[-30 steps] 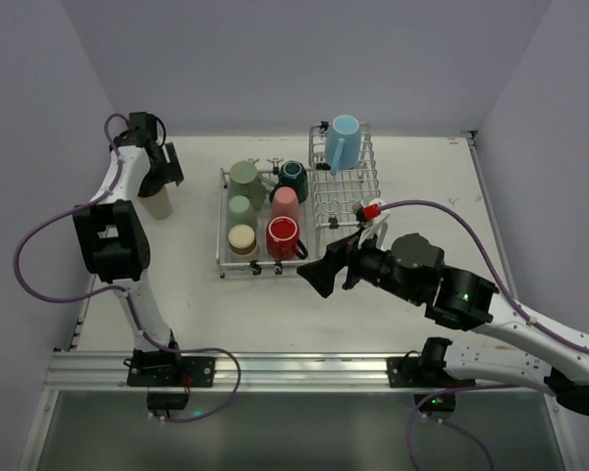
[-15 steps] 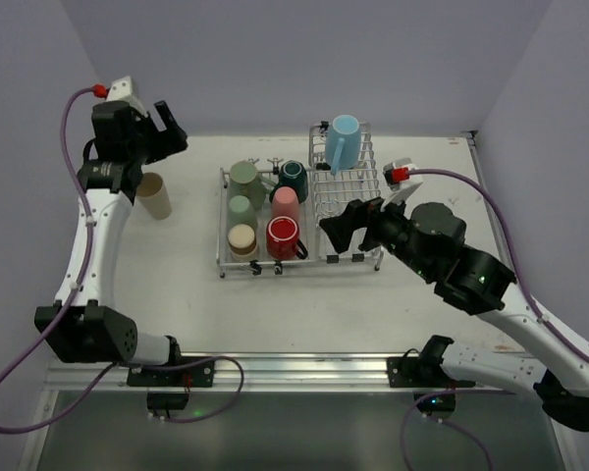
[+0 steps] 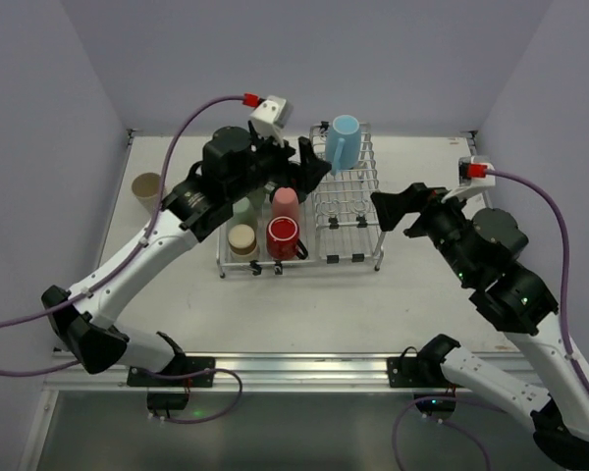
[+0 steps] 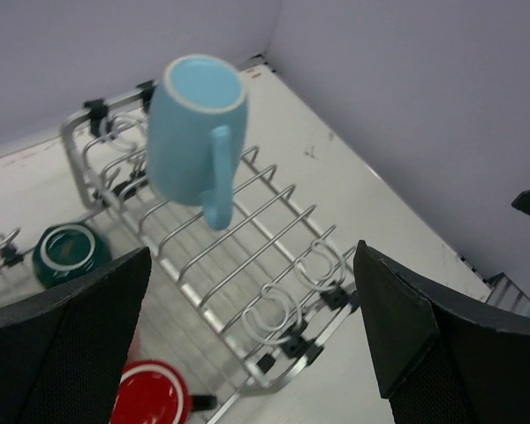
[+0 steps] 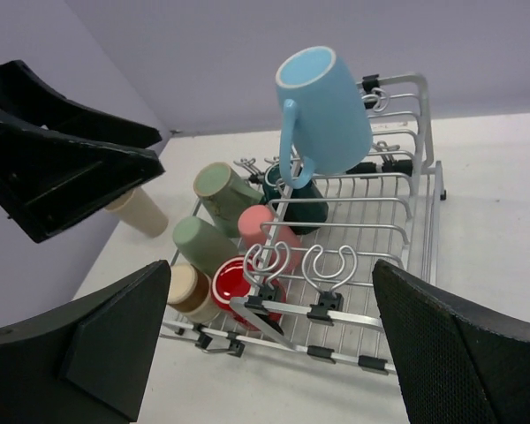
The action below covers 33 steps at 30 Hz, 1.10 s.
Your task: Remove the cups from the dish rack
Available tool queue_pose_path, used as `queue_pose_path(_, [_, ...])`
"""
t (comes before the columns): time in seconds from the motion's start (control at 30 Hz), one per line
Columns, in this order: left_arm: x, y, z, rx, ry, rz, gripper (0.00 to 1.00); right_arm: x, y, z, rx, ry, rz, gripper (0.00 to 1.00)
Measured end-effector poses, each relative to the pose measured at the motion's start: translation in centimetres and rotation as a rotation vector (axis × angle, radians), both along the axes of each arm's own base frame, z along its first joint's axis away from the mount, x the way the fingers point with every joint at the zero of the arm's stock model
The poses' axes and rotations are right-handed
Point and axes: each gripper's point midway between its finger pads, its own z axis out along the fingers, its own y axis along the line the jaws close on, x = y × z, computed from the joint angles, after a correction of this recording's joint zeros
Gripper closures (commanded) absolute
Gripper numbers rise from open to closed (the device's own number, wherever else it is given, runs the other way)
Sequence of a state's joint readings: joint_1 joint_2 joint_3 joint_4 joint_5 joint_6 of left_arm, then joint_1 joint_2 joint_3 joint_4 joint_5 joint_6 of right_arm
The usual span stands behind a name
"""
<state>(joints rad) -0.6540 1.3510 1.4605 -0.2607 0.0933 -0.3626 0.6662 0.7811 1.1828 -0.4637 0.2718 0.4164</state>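
The silver wire dish rack (image 3: 349,204) stands mid-table. A light blue mug (image 3: 344,139) hangs on its raised section. The low section holds a pink cup (image 3: 286,204), a red mug (image 3: 283,235), a tan cup (image 3: 241,239) and a sage green cup (image 3: 241,210). A dark teal mug (image 4: 68,253) shows in the left wrist view. A beige cup (image 3: 147,189) stands on the table at far left. My left gripper (image 3: 310,169) is open and empty above the rack, beside the light blue mug (image 4: 194,132). My right gripper (image 3: 399,208) is open and empty, right of the rack.
Purple walls close the table at the back and both sides. The left arm reaches across the low section of the rack and hides part of it. In the right wrist view the left gripper (image 5: 62,168) shows at the upper left, by the beige cup.
My left arm has swung from the beige cup at far left over to the rack. My right arm has pulled back from the rack's front to its right side.
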Motion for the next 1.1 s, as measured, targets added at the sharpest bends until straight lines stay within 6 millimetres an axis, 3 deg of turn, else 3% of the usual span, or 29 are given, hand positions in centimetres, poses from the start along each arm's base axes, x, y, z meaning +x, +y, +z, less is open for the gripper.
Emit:
queue_pose_path(0.07, [-0.4,-3.1,0.9,0.011,-0.038,-0.044,0.00,-0.4,-1.0,0.5,0.021,-0.018,-0.021,0.01])
queue_pose_path(0.17, [0.5,-6.5,1.6,0.042,-0.087,-0.064,0.00,-1.0,-2.1,0.9,0.044,-0.040,-0.040,0.01])
queue_pose_path(0.4, [7.1,-9.9,1.0,0.154,-0.153,0.061,0.00,-1.1,-1.8,-0.1,0.035,-0.023,-0.021,0.01])
queue_pose_path(0.63, [10.5,-11.3,-0.6,0.232,-0.160,0.117,0.00,-1.2,-1.3,-1.2,0.024,-0.005,0.004,0.01])
queue_pose_path(1.1, [12.2,-11.2,-3.8,0.311,-0.115,0.179,0.00,-1.8,-1.2,-1.8,0.023,-0.006,0.028,0.01])
